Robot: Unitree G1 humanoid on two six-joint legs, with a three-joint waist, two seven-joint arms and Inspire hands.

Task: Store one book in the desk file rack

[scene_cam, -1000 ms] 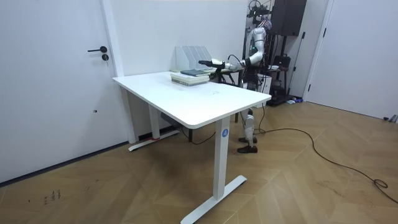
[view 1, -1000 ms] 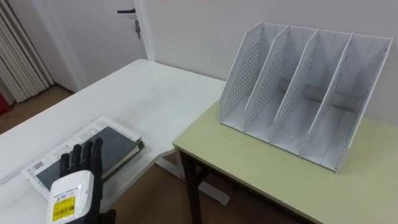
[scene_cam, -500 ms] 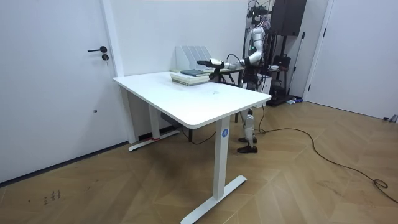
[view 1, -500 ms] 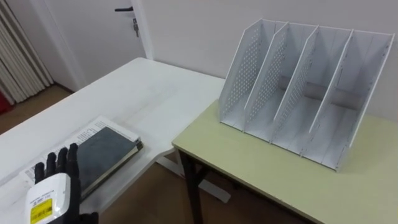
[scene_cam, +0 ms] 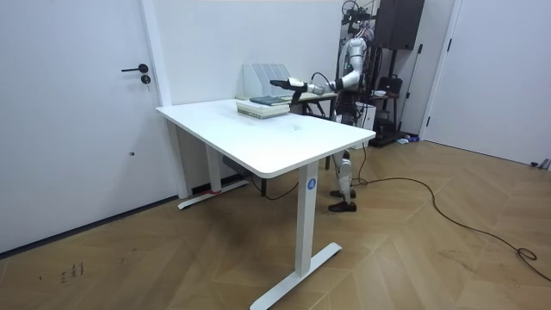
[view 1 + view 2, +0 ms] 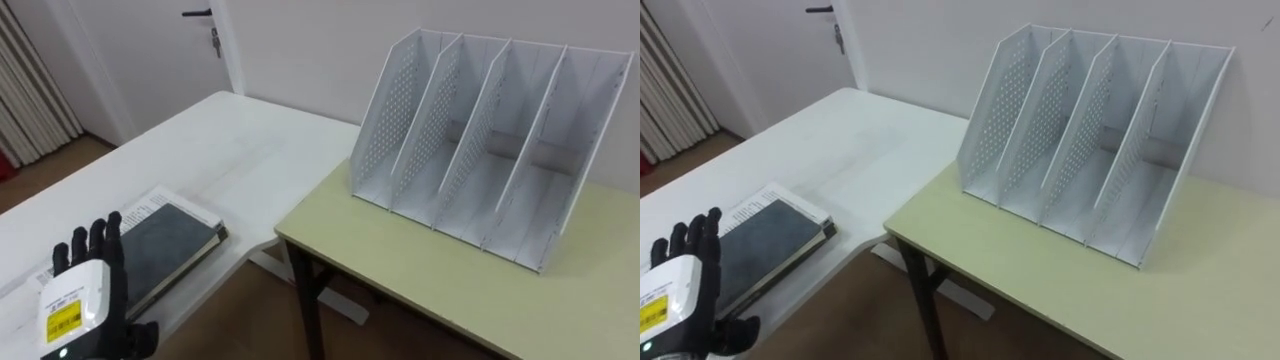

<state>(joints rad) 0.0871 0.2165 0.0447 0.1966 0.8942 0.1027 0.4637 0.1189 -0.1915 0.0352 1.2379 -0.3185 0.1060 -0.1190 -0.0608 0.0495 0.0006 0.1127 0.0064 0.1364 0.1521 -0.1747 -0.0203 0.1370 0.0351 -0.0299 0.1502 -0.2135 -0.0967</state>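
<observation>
A dark grey book (image 6: 168, 243) lies on top of a white printed booklet (image 6: 152, 203) at the near corner of the white table (image 6: 230, 150). My left hand (image 6: 82, 290) hovers at the book's near end, fingers straight and open, holding nothing. The white file rack (image 6: 480, 150) with several upright slots stands empty on the yellow-green desk (image 6: 400, 270) to the right. In the room view my left arm reaches out over the book stack (image 5: 265, 103), with my left hand (image 5: 277, 83) above it, in front of the file rack (image 5: 263, 76).
The white table stands right up against the yellow-green desk. A door with a dark handle (image 6: 197, 14) stands behind the table, and curtains (image 6: 30, 90) hang at the far left. Bare desk top lies in front of the rack.
My left hand has drawn back from over the book's cover towards its near left end and has risen slightly. The book and rack have not moved.
</observation>
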